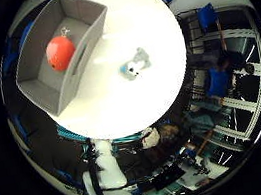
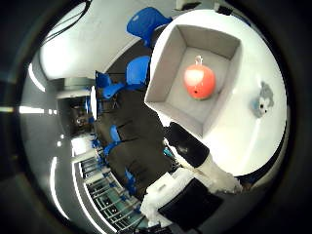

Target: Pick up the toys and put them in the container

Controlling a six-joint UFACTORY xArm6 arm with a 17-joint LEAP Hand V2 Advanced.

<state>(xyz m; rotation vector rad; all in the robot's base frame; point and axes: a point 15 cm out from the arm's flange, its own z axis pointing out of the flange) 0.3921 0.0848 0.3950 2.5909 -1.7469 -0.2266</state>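
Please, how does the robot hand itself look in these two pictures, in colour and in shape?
Only parts of the robot hand show. In the thumb side view they are blocky segments, some glossy black and some white, joined one after another. In the little finger side view a rounded white part with dark edging shows at the picture's edge. No markings can be made out on them.

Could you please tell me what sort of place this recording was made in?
Probably a lab or classroom: a round white table holding a grey container, with blue chairs standing around it on a dark floor.
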